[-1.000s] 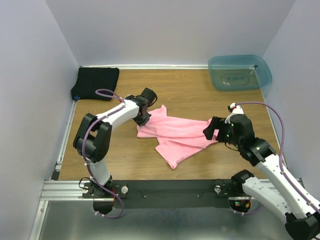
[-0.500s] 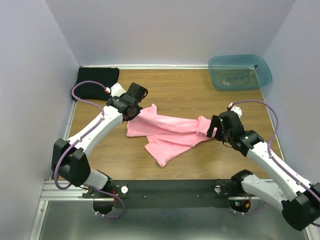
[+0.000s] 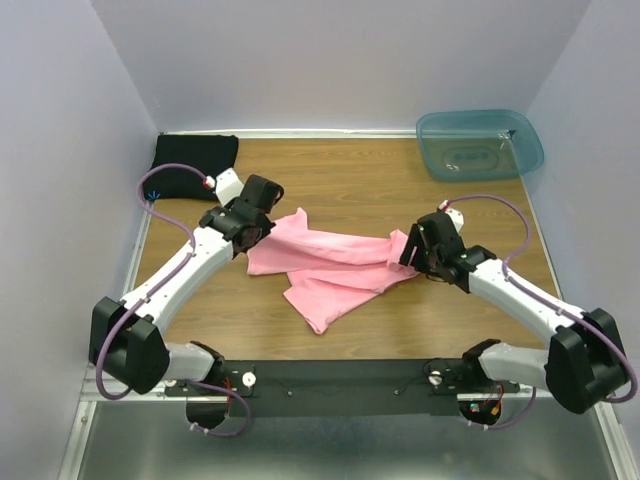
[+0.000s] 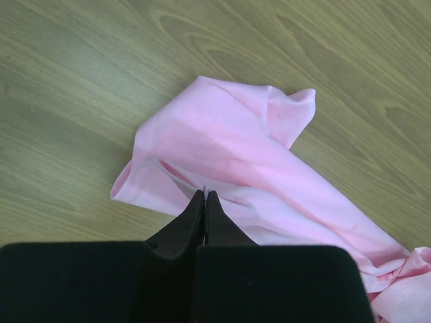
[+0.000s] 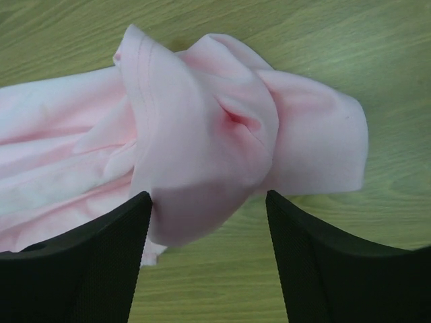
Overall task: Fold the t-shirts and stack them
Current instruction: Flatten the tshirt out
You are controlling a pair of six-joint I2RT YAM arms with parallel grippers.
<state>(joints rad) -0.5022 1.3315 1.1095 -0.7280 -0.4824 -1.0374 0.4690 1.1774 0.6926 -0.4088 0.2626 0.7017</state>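
cloth of the pink shirt is pinched at one edge by the left end effector, whose tips are pressed together on a small fold. the shirt is spread in a messy strip across the middle of the tabletop. its other end is bunched up between the tips of the right end effector, which are held apart and not yet squeezed. both ends are likely taken so the shirt can be pulled flat for folding. the black shirt is kept in the far left corner, perhaps to be stacked.
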